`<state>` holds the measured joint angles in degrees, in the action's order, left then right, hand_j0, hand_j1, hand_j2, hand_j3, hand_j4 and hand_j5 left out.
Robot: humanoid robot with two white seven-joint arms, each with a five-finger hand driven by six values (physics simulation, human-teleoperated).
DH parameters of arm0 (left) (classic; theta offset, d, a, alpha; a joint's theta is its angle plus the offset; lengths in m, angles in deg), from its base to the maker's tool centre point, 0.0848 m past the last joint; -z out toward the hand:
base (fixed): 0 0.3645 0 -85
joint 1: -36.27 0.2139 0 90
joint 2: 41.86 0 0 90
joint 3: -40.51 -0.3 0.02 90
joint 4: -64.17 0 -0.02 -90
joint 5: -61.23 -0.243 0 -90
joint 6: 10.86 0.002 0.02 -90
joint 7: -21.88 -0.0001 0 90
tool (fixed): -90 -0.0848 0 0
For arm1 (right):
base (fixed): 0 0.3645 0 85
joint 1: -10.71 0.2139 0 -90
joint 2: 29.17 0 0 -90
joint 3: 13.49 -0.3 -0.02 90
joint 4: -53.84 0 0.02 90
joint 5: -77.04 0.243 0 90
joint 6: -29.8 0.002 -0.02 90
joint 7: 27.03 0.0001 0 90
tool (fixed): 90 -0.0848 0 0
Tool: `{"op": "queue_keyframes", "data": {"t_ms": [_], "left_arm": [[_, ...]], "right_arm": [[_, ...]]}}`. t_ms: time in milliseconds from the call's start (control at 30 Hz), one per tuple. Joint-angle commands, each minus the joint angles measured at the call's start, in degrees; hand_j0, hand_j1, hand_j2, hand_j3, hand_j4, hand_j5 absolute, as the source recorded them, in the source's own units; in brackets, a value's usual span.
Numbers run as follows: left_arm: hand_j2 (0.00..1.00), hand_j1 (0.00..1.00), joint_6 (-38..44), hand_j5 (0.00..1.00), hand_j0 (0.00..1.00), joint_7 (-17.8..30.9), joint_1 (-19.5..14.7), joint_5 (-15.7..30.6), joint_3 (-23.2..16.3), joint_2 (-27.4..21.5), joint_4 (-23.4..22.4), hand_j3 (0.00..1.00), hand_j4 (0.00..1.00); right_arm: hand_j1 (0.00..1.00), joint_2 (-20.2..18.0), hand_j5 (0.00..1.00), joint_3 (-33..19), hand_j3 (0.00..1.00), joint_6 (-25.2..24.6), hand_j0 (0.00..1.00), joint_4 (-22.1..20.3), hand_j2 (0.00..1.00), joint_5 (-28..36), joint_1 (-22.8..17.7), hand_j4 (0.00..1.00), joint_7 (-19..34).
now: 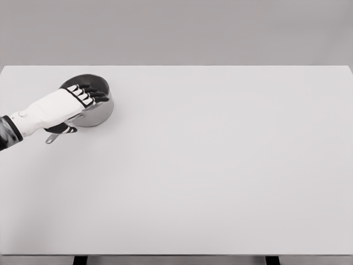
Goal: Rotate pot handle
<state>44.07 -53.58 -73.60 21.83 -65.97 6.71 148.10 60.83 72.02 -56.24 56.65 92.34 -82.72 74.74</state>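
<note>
Sitting near the far left corner of the counter (220, 176): a small metal pot (102, 107), upright, dark inside. Pointing from the pot toward the near left, a slim handle (52, 138), long axis running diagonally, only its tip visible past the arm. Reaching in from the left above the pot, the left hand (74, 102), palm down, fingers (88, 94) stretched over the pot's opening, thumb tucked beneath near the handle; cannot tell whether clamped on anything. Beyond the pot, pale counter spreading right; behind, a plain grey wall (176, 30).
</note>
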Motion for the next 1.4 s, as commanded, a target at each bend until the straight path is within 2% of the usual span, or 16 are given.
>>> {"op": "queue_keyframes", "data": {"t_ms": [0, 333, 467, 900, 1367], "left_arm": [[1.0, 1.0, 0.1, 1.0, 1.0, 0.0, -0.1, 0.2, 0.1, -0.1, 0.0, 1.0, 1.0], [1.0, 1.0, 0.1, 1.0, 1.0, 0.0, 0.4, 0.1, 0.5, -0.1, -0.1, 1.0, 1.0], [1.0, 1.0, 0.1, 1.0, 1.0, 0.1, 0.4, -1.6, 1.4, -0.1, -0.1, 1.0, 1.0], [1.0, 1.0, 0.1, 1.0, 1.0, 0.1, 2.3, -1.0, 2.4, -0.5, 3.1, 1.0, 1.0], [1.0, 1.0, 0.1, 1.0, 1.0, 0.0, 3.1, -1.6, 2.5, -0.3, 1.8, 1.0, 1.0]], "right_arm": [[1.0, 0.0, 1.0, 0.0, 1.0, 0.0, 1.0, 0.0, 1.0, 0.0, 0.0, 1.0, 0.0], [1.0, 0.0, 1.0, 0.0, 1.0, 0.0, 1.0, 0.0, 1.0, 0.0, 0.0, 1.0, 0.0], [1.0, 0.0, 1.0, 0.0, 1.0, 0.0, 1.0, 0.0, 1.0, 0.0, 0.0, 1.0, 0.0], [1.0, 0.0, 1.0, 0.0, 1.0, 0.0, 1.0, 0.0, 1.0, 0.0, 0.0, 1.0, 0.0], [1.0, 0.0, 1.0, 0.0, 1.0, 0.0, 1.0, 0.0, 1.0, 0.0, 0.0, 1.0, 0.0]]}}
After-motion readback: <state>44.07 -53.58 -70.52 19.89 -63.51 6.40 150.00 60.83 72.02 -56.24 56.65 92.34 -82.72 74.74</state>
